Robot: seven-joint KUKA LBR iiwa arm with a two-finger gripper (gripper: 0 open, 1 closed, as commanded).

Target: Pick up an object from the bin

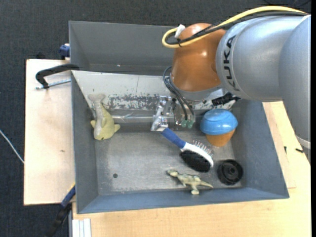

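Blue-handled brush (186,148) lies just beside gripper (165,116), toward near wall of bin (148,197), handle end closest. Gripper's state: cannot tell. Judgement: centre over slim handle, clear of blue-orange cup (218,126) alongside gripper.

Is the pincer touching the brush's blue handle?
Cannot tell. The camera view shows the pincer right at the blue handle, but not its height above it.
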